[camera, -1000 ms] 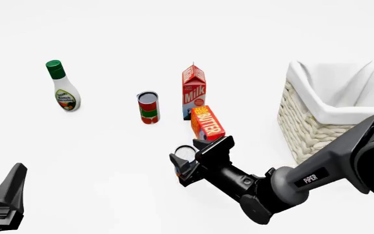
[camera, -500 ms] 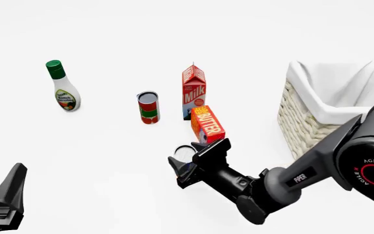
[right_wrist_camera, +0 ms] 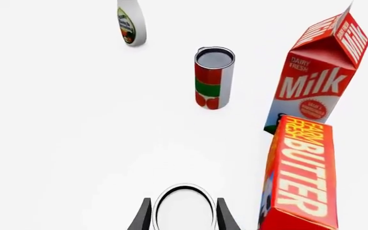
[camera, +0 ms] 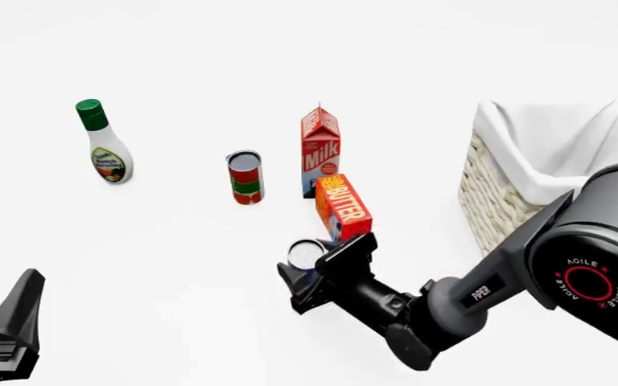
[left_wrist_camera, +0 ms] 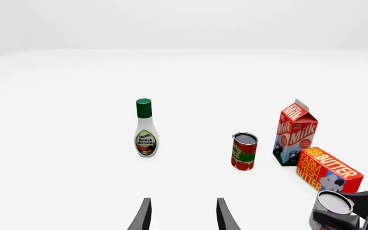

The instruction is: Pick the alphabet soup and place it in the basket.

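Right jaws (right_wrist_camera: pixel 184 216) flanking silver-topped alphabet soup (right_wrist_camera: pixel 184 211).

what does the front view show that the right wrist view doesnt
Only the front view shows the basket at the table's right, the left pincer idle and empty at the lower left, the right arm's body, and the ranch dressing bottle's green cap. Only the right wrist view looks straight down on the alphabet soup, its silver top sitting between the right pincer fingers. Both show the red and green can, the milk carton, the butter box and the ranch dressing bottle.
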`<state>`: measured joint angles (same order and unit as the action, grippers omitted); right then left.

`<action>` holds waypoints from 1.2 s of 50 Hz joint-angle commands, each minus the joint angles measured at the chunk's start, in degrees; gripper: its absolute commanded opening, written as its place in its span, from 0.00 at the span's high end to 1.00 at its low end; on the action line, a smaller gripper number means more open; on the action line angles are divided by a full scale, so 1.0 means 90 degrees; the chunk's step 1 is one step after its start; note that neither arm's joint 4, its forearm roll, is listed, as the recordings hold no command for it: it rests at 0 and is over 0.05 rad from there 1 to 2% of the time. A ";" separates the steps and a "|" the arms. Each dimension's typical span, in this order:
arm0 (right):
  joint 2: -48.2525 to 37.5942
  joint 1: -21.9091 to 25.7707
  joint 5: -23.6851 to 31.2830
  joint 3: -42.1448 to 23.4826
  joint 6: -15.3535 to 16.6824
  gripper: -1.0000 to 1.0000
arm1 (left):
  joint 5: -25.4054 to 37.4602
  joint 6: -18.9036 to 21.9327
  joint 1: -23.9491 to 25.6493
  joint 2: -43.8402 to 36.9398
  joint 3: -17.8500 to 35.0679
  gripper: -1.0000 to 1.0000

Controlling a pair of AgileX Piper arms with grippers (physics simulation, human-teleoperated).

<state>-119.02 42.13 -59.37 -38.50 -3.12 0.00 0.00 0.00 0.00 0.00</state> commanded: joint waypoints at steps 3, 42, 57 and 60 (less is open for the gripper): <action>-0.0165 0.0001 0.0015 -0.0086 0.0010 0.00 | 0.0000 0.0000 0.0000 0.0000 0.0000 0.00; -0.0214 0.0020 -0.0013 -0.0075 0.0023 1.00 | 0.0000 0.0000 0.0000 0.0000 0.0000 0.00; 0.0855 0.0123 0.0037 0.0497 0.0052 1.00 | 0.0000 0.0000 0.0000 0.0000 0.0000 0.00; 0.1225 0.0130 0.0089 0.0678 0.0102 1.00 | 0.0000 0.0000 0.0000 0.0000 0.0000 0.00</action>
<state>-114.79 42.87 -59.06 -35.52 -1.68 0.00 0.00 0.00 0.00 0.00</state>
